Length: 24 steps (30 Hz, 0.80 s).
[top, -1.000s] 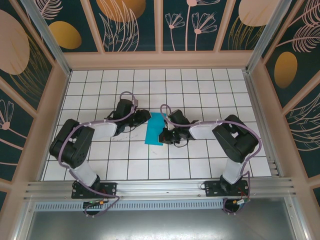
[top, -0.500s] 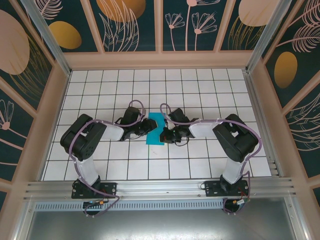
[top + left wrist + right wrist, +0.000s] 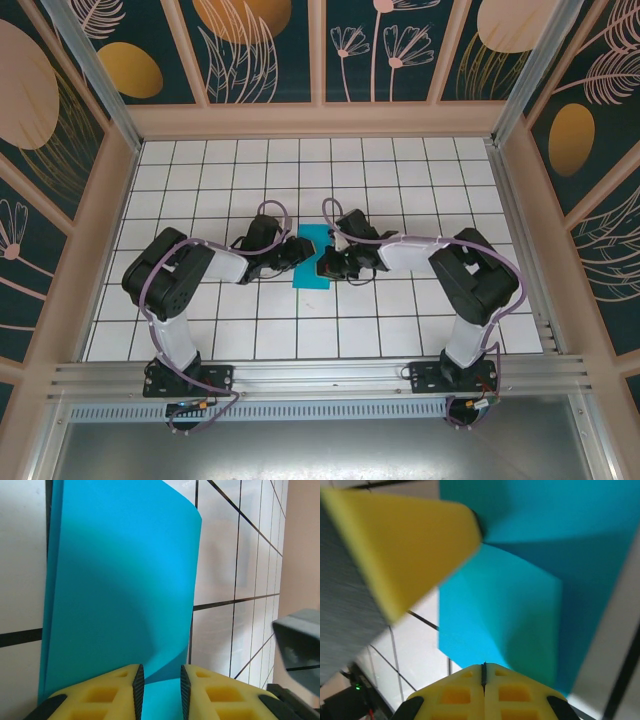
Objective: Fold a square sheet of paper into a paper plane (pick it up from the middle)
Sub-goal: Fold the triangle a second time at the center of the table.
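We saw the paper lying near the middle of the white-tiled desk, between the two arms. It was folded over into a narrow upright strip rather than a flat square. The left hand reached in over its left edge and the right hand over its right edge, so the two hands faced each other across the strip, close together.

From the left wrist we looked along the paper. One layer lay flat on the tiles, and an upper layer bowed up from it, with its far right corner rounded and lifted. The left hand stood with its yellow fingers a little apart, and teal showed in the narrow gap. We could not tell whether they pressed on the sheet.

From the right wrist, the right hand was closed, its two pads meeting along a thin dark seam. A creased flap of the paper ran right up to its tips. We could not tell whether a layer was pinched there. A blurred yellow finger of the left hand touched the paper at the upper left.
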Each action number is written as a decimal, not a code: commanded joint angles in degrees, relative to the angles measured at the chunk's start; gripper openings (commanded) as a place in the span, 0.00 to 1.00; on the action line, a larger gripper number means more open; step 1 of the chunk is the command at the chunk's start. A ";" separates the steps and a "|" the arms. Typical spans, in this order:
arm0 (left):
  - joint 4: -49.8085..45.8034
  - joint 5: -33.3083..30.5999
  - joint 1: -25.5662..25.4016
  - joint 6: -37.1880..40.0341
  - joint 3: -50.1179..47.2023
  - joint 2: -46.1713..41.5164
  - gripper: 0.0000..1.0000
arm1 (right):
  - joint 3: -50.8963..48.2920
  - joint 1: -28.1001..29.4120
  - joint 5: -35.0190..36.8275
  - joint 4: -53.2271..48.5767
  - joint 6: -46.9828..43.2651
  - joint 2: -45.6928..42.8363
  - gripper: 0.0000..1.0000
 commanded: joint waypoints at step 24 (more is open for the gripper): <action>-6.12 -6.34 0.00 -0.83 -1.76 1.58 0.25 | -4.75 1.07 0.84 0.90 4.32 0.83 0.00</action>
